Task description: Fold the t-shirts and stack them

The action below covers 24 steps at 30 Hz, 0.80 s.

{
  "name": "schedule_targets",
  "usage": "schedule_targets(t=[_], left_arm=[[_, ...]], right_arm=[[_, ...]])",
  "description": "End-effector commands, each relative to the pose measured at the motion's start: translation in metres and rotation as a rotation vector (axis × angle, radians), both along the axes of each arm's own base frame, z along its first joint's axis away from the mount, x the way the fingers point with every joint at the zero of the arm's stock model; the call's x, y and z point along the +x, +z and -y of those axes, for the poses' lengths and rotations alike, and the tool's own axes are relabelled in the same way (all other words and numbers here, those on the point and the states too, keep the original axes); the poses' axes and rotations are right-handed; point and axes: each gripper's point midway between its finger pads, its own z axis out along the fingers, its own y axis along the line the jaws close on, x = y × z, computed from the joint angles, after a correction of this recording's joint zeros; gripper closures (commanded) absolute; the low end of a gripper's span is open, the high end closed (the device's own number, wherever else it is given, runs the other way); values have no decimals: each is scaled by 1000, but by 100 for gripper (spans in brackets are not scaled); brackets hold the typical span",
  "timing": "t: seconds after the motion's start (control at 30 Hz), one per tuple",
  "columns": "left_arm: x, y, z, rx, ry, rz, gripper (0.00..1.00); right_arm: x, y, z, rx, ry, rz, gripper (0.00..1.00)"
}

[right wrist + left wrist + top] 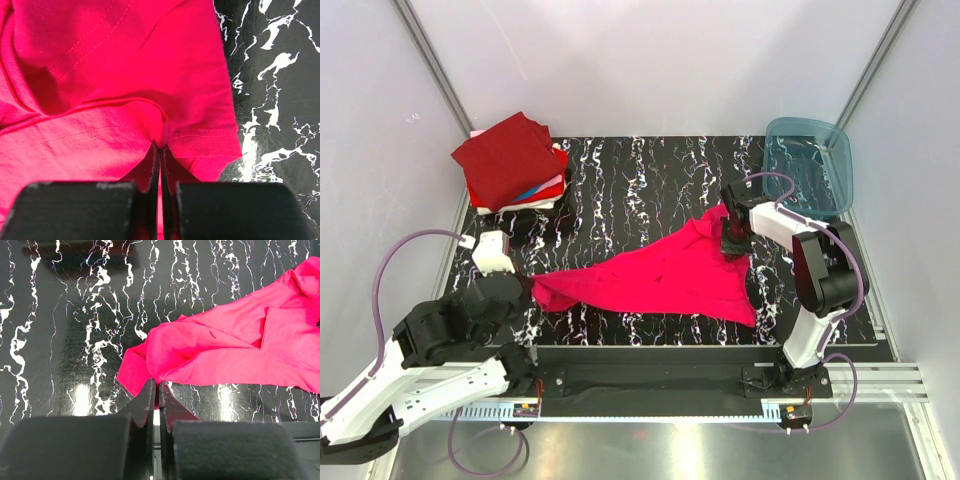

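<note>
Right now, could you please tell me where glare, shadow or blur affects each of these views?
Top external view: even light, sharp throughout, the magenta-pink t-shirt vivid. Left wrist view: bright glare patches on the glossy marbled tabletop; the left gripper looks soft up close. Right wrist view: the t-shirt fills most of the frame, with a dark fold shadow at left; the right gripper is out of focus.

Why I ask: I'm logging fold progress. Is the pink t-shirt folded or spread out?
Not folded: the pink t-shirt lies stretched and rumpled across the table, pinched at opposite ends by the left gripper and right gripper.
</note>
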Motion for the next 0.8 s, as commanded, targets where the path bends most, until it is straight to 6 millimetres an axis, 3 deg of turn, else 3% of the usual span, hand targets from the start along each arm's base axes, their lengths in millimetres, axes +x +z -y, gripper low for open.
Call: schedule_targets(t=[0.0,0.23,0.5,0.53,0.6,0.63,0.7,0.73,0.77], left_arm=[[6,5,6,-19,4,22,100],[4,7,5,-32,0,29,100],[-1,20,-3,-61,-4,54,100],[-2,32,-5,-78,-4,73,100],[-1,46,-9,-61,-13,96,100],[-1,66,-14,-80,-9,133,100],[-1,84,-23,-35,-9,160,100],[-3,110,-31,-65,0,208,100],[-2,121,-32,-58,-7,223,100]], right_arm=[[4,16,-2,5,1,37,100],[-2,100,2,52,-28,211,100],[-41,172,16,87,-39,343,100],[-46,194,16,111,-38,406,100],[-55,218,13,160,-20,464,100],[-61,245,13,192,-8,540,100],[-73,273,12,228,18,599,100],[-81,304,12,258,40,683,100],[-87,319,13,271,48,724,100]])
